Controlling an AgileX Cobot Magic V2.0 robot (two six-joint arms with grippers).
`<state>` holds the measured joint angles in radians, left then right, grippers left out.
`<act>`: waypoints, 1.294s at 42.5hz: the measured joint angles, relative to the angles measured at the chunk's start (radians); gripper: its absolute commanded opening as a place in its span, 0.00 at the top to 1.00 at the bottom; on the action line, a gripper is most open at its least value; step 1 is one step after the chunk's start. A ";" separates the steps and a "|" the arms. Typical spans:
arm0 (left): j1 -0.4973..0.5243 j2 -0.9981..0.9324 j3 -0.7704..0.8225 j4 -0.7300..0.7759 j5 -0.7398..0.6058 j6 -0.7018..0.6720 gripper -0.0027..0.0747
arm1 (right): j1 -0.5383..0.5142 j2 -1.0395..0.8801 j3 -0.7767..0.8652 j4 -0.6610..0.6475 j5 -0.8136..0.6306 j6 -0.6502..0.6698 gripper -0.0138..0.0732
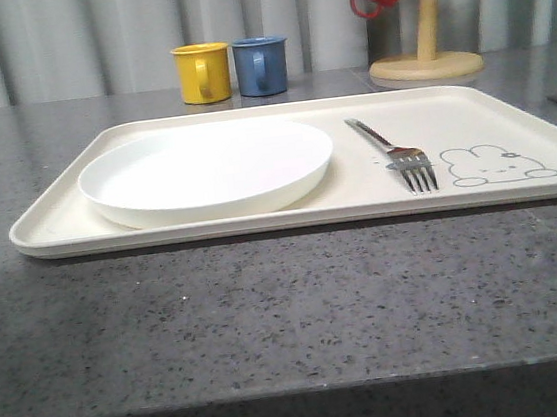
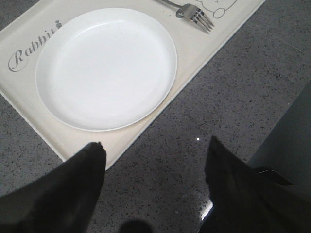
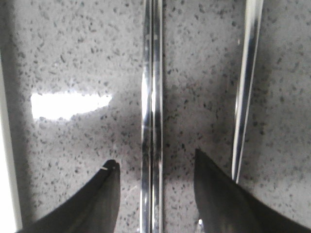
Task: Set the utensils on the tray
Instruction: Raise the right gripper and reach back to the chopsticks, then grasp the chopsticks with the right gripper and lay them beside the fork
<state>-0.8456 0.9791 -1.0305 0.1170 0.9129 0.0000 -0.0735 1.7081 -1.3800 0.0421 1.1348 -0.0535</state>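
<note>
1. Front view: you are looking at the large flat cream rectangular tray (image 1: 509,107) on the speckled grey stone counter (image 1: 270,310). It is already carrying the shallow round white plate (image 1: 206,169) and the slim shiny metal fork (image 1: 393,153), which is lying just beside the rabbit drawing (image 1: 495,165). Judging by this, you are partway through, with the chopsticks yet to go on.

2. Left wrist view: your left claw (image 2: 153,158) is hanging released, jaws wide apart and gripping nothing, over bare counter. The tray's near edge is lying just ahead of its fingertips, the plate beyond that edge and the fork farther off.

3. Right wrist view: your right claw (image 3: 153,170) is hovering released, its fingers straddling the pair of thin metal chopsticks (image 3: 151,111), which are lying side by side, touching, between the jaws. Another slim metal utensil handle (image 3: 245,92) is lying just outside one finger; which utensil it is, you cannot tell. The step in hand looks like picking the chopsticks. Your next move is calling for closing squarely on both sticks together, keeping clear of the neighbouring handle.
</note>
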 measured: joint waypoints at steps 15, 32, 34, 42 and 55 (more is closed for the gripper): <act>0.000 0.000 0.000 0.000 0.000 0.000 0.39 | 0.000 0.035 0.000 0.019 -0.010 -0.003 0.64; 0.000 0.000 0.000 0.000 0.000 0.000 0.39 | 0.000 0.036 0.000 0.017 -0.014 -0.008 0.80; 0.000 0.000 0.000 0.000 0.000 0.000 0.39 | 0.000 0.036 -0.002 0.022 -0.010 -0.008 0.80; 0.000 0.000 0.000 0.000 0.000 0.000 0.39 | 0.025 0.022 -0.061 0.107 0.056 -0.012 0.80; 0.000 0.000 0.000 0.000 0.000 0.000 0.39 | 0.253 0.007 -0.144 0.240 0.091 0.002 0.80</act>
<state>-0.8456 0.9791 -1.0305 0.1170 0.9129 0.0000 0.1798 1.7153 -1.5238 0.2825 1.2254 -0.0518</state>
